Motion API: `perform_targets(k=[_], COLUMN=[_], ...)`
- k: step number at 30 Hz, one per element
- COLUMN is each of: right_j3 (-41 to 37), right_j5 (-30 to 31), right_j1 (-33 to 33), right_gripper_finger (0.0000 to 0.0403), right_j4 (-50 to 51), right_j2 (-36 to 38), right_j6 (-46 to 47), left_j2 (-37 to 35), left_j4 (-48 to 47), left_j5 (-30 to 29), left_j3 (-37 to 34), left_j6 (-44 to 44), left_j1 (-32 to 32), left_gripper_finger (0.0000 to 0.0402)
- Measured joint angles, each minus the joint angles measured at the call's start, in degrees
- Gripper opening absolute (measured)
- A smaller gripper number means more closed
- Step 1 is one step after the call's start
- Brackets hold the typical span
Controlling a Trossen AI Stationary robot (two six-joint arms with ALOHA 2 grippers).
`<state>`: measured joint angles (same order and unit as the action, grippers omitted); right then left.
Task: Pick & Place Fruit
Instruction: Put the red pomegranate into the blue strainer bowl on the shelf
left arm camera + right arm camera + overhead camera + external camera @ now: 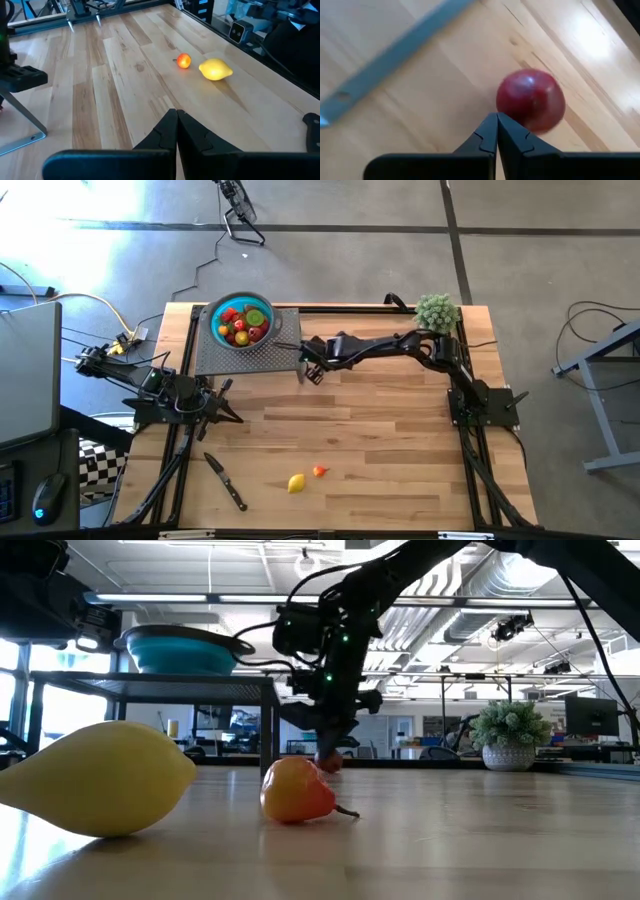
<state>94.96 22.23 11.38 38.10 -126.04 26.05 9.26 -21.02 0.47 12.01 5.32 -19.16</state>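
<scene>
Pale wooden planks make up the table [400, 440], framed by a black rail, with a grey perforated stand [215, 355] at its far left corner carrying a teal bowl [262, 308] already heaped with small red, orange and green toy fruits [240, 325]. The right gripper [497, 122] hangs low over the boards just beside that stand, fingers pressed together and pinching nothing; a round dark red fruit [531, 100] lies on the wood right in front of its tips. It looks like the approach step of a pick: next the fingers would need to spread and settle around the fruit before lifting it to the bowl. The stand's leg is close, so sideways room there is tight. The left gripper [177, 131] waits near the left edge, likewise pressed together and empty. A yellow lemon-shaped fruit [296, 482] and a small orange-red fruit [320, 471] lie near the front edge, with open boards around them and a black-handled knife [226, 481] farther left.
</scene>
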Motion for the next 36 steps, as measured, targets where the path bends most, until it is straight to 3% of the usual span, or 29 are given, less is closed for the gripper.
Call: perform_targets(k=[25,32,36], right_j3=[0.0,0.0,0.0], right_j5=[5.8,-6.6,-7.3], right_j1=[4.6,2.6,0.6], right_gripper_finger=[0.0002,0.0002,0.0002], right_j4=[9.6,9.0,2.2], right_j2=[1.1,4.2,7.0], right_j6=[3.4,4.0,1.9], left_j2=[0.0,0.0,0.0], left_j4=[-0.2,-0.2,-0.2], left_j5=[0.0,0.0,0.0], left_j3=[0.0,0.0,0.0], left_j6=[-1.3,-1.3,-1.3], left_j1=[0.0,0.0,0.0], left_gripper_finger=[0.0000,0.0000,0.0000])
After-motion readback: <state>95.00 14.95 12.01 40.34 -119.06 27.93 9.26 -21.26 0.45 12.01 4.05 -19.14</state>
